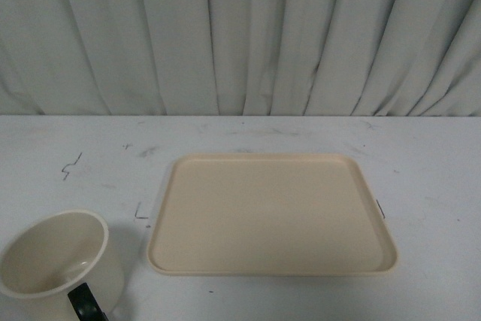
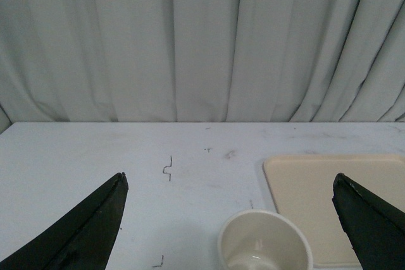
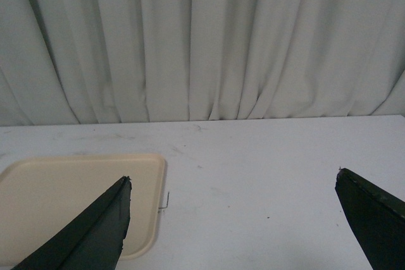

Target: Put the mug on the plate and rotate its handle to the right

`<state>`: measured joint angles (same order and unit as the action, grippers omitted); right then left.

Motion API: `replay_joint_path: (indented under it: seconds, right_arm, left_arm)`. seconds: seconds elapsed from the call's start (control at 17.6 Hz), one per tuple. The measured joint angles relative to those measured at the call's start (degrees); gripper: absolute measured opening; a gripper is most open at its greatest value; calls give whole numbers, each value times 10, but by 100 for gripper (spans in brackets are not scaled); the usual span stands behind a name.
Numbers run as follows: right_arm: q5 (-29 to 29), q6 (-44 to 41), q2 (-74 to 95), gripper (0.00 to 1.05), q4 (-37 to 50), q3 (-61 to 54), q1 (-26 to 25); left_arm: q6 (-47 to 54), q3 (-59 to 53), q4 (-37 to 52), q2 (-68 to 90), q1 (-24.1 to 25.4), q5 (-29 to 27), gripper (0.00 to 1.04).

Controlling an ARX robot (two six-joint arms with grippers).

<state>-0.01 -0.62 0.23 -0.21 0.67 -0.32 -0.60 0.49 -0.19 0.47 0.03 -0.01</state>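
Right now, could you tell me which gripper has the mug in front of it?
The left gripper: the mug shows between its open fingers; the right gripper faces the plate instead.

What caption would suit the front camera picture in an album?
Cream mug, dark handle facing the camera, stands on the white table left of the empty beige plate.

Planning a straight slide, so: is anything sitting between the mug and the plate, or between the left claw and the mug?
Nothing visible. The mug stands left of the plate, only small dark marks on the table between them. In the left wrist view the open left claw faces the mug with nothing between.
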Motion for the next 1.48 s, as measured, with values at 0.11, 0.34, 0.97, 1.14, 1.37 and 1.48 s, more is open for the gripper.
replay_joint_path:
  seconds: [0.11,0.34,0.97,1.14,1.37,1.48]
  right_arm:
    - [0,0,0,98,0,0,0]
    - [0,0,0,98,0,0,0]
    - [0,1,0,98,0,0,0]
    - [0,1,0,98,0,0,0]
    - [0,1,0,98,0,0,0]
    - [0,1,0,98,0,0,0]
  left_arm:
    - [0,0,0,0,0,0,98]
    - [0,0,0,0,0,0,98]
    - [-7,254,-229,426,-14,-51,98]
    - [-19,298,-197,546,-8,-24,98]
    - [-24,352,-177,681,-23,-20,98]
    - [-24,363,-173,727,-29,-16,98]
